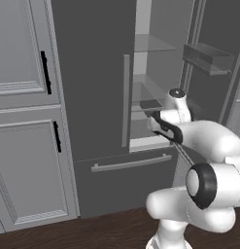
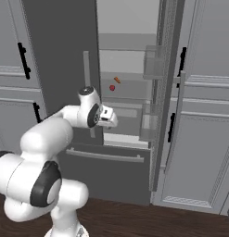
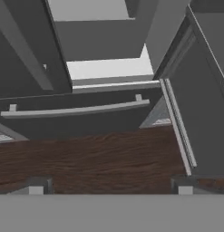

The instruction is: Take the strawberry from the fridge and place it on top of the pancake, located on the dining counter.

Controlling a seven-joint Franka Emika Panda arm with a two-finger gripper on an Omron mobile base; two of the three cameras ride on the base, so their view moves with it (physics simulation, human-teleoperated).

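The dark-grey fridge stands with its left door shut and its right door swung open. Inside it, the tiny red strawberry rests on a glass shelf against the light-grey back wall. My gripper hangs in front of the opening, lower than the strawberry and a little to its left, well apart from it. In the hand view the gripper looks down at the fridge bottom drawer and the floor. Its fingertips stand wide apart with nothing between them. The pancake and the dining counter are out of view.
An elongated orange-red item lies just up and right of the strawberry. The open right door with its bins flanks the opening. Paneled grey cabinets stand on both sides. Dark wood floor lies below the drawer handle.
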